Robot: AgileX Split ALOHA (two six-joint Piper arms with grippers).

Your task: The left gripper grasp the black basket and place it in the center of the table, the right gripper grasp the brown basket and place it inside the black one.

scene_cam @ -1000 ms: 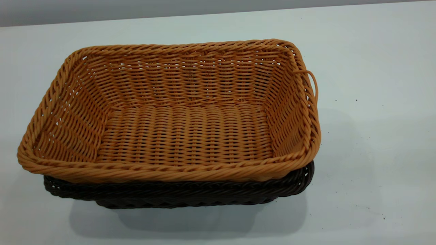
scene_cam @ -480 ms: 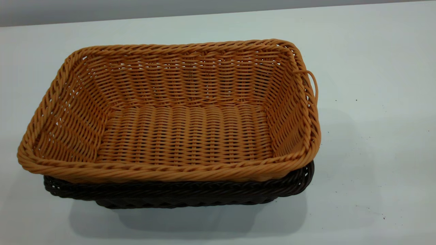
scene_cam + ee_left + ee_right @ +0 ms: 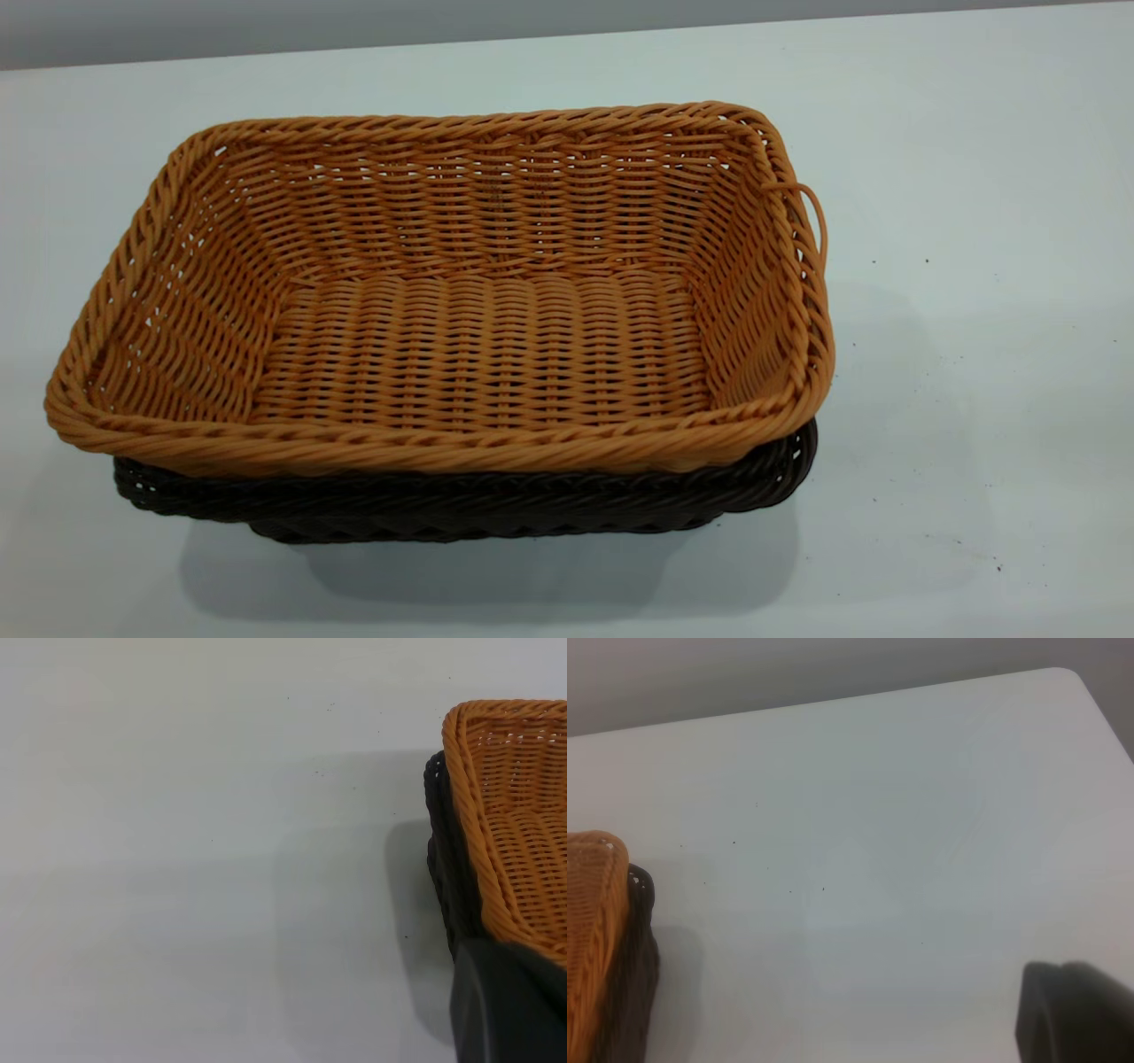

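The brown basket sits nested in the black basket mid-bench, task apparently complete; I cannot tell either hand's state.

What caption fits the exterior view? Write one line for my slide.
Brown basket nested inside the black basket on the white table, no arm in view.

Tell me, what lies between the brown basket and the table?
The black basket: the brown basket sits nested inside it, and it rests on the table, seen in the exterior view.
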